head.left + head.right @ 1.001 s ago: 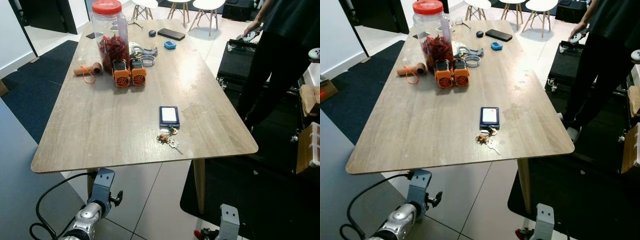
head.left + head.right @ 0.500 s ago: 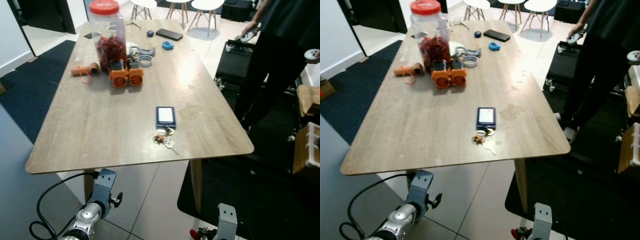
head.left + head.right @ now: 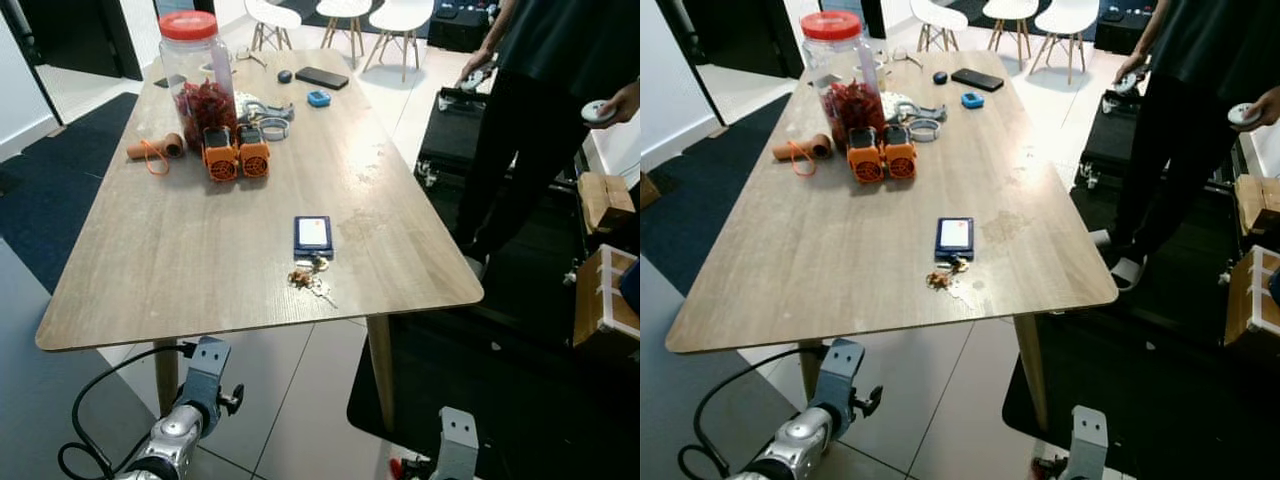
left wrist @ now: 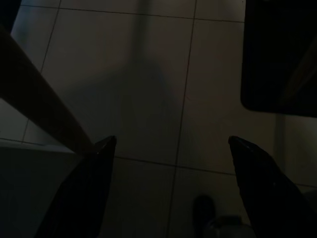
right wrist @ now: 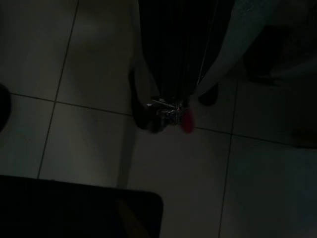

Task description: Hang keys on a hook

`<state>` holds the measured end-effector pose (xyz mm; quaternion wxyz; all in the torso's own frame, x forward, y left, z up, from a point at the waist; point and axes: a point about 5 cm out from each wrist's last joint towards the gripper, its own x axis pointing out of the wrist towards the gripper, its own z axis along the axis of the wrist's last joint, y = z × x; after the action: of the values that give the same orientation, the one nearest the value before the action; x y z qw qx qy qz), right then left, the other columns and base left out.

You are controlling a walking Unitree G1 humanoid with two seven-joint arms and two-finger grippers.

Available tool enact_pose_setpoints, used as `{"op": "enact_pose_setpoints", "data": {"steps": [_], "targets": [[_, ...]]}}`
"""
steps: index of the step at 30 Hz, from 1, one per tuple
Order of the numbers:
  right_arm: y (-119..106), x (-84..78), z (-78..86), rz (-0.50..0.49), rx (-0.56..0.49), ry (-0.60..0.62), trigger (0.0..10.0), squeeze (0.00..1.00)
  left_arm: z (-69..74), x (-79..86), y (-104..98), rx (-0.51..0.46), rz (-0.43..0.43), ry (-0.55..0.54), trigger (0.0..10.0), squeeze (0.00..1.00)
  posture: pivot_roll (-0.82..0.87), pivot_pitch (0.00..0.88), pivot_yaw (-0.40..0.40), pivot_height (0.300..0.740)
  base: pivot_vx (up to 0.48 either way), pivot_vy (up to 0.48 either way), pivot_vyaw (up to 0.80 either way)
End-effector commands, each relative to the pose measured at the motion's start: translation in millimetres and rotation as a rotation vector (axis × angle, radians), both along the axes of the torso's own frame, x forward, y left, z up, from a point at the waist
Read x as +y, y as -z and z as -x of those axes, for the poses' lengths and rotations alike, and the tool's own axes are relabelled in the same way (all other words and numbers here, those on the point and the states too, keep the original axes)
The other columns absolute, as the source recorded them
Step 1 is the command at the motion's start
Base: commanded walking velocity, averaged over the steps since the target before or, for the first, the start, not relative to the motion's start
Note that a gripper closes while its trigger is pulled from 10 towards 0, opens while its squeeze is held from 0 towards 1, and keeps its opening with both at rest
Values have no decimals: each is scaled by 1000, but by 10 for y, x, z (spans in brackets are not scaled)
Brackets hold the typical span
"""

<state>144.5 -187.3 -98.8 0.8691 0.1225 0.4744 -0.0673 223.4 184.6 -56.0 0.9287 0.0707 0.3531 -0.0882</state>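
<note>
One small bunch of metal keys [image 3: 309, 280] lies near the long wooden table [image 3: 180, 250]'s near edge, beside a blue card holder [image 3: 312, 234]. The left end effector [image 4: 168, 148] hangs low, fingers spread; the right end effector holds another bunch of keys, with a red tag. Step closer before reaching.

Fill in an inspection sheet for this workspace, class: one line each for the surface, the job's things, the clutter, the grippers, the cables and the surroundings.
Surface: wooden table, long, pale stain patches near the middle.
Job's things: keys with a red tag, held in the right gripper; hook: nothing seen.
Clutter: red-lidded jar, two orange devices, cardboard roll with orange band, black phone at the far end.
Grippers: left gripper hangs over the floor tiles, fingers apart; right gripper is closed on the keys.
Cables: black cable loops beside the left arm.
Surroundings: a person stands right of the table; white chairs beyond it.
</note>
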Motion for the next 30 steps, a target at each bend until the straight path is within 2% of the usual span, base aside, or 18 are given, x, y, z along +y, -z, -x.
{"op": "enact_pose_setpoints", "data": {"steps": [1,3,7,11,14,30], "targets": [[0,-1,3,0,-3,3,10000,0,18,65,8,15,-25,3,10000,0,90,23,-13,740,0,0,0],[1,-1,5,0,-2,3,10000,0,14,68,6,15,-31,2,10000,0,89,21,-12,740,0,0,0],[2,0,8,-1,-1,2,10000,0,9,71,5,19,-63,27,10000,0,88,21,-13,740,0,-480,0],[2,-2,8,0,-1,2,10000,0,11,71,8,24,-59,21,10000,0,87,20,-12,740,0,-457,0],[4,-1,14,-1,0,4,10000,0,20,84,15,31,-43,-11,10000,0,85,19,-10,740,0,0,0],[13,-4,41,-1,4,9,10000,0,17,93,13,37,-50,2,10000,0,86,8,-5,740,0,0,0]]}}
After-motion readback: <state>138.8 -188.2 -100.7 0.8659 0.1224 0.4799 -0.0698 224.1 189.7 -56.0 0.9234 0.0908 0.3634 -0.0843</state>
